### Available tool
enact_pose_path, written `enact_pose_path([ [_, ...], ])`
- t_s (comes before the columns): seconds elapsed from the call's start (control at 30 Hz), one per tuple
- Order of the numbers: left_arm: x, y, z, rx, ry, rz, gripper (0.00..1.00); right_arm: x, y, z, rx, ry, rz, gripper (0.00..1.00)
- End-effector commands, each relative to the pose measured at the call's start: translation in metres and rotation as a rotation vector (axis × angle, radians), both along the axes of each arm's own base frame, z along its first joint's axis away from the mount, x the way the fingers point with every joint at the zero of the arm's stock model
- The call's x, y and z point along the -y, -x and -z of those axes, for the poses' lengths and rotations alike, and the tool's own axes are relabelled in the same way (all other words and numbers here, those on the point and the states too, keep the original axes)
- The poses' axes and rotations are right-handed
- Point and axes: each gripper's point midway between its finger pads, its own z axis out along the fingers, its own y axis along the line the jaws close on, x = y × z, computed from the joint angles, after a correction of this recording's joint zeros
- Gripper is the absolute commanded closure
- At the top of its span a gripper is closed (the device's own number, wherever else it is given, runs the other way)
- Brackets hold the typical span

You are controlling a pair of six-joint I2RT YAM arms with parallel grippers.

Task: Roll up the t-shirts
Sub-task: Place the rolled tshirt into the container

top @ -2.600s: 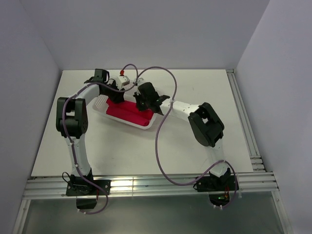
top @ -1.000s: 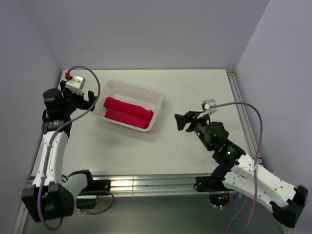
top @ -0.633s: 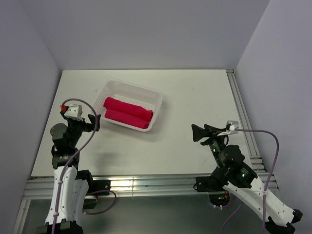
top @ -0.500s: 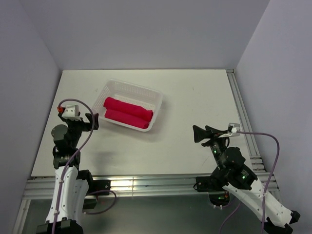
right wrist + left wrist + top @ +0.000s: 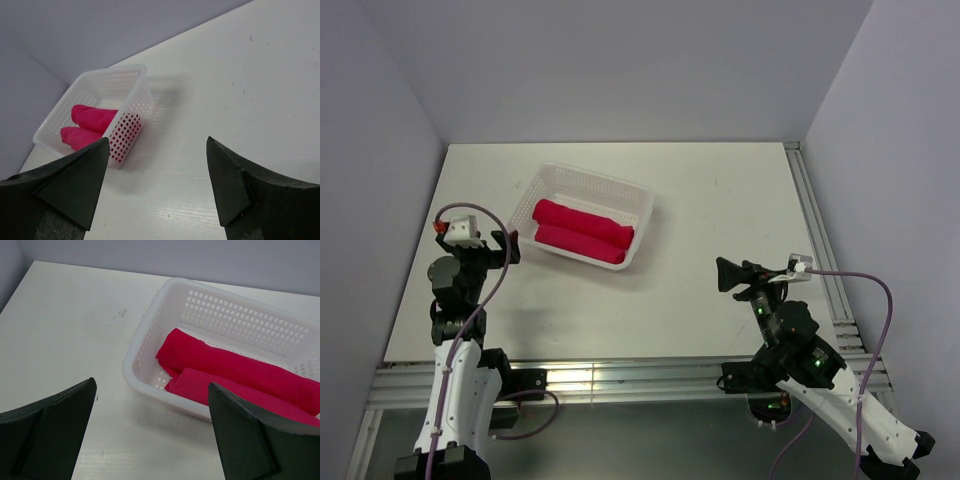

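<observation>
Two crimson-red t-shirts [image 5: 582, 228] of soft thin cloth lie rolled in the white plastic mesh basket [image 5: 637, 200]. The basket stands on the white table top [image 5: 740, 190], toward its far left. The far roll [image 5: 586, 213] and the near roll [image 5: 578, 243] rest side by side, touching along their length. Each runs nearly from one end wall of the basket to the other. In the left wrist view the ends nearest the camera look tucked and compact, and no sleeve or hem hangs over the rim. The opposite ends run out of that view, so I cannot vouch for them.

The left gripper [image 5: 506, 247] stands near the basket's left end but apart from it, jaws spread wide and holding nothing. The right gripper [image 5: 726, 273] is well apart from the basket, over the table's right side, jaws likewise spread and empty. Both point toward the basket without touching cloth or plastic.

Judgement: rolling and stowing appear finished for both shirts, and no shirt lies flat anywhere in view. The step in hand is the stand-off at the close of the task. The next move calls for little: bring each arm to rest without brushing the basket's rim, since so light a basket would likely slide. Should a roll prove slack, it would need a pinch at both ends to tighten it.
</observation>
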Motion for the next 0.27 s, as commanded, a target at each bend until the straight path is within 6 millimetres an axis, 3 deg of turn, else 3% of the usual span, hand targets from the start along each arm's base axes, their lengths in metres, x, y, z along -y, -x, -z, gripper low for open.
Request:
enact_pose_path([
  [0.0, -0.007, -0.0033, -0.029, 0.08, 0.004, -0.039, 0.0, 0.0113, 0.0039, -0.0173, 0.049, -0.07, 0.038, 0.15],
  [0.23, -0.0048, -0.0033, -0.0278, 0.077, 0.001, -0.026, 0.0, 0.0129, 0.0054, -0.0175, 0.053, -0.089, 0.041, 0.14],
])
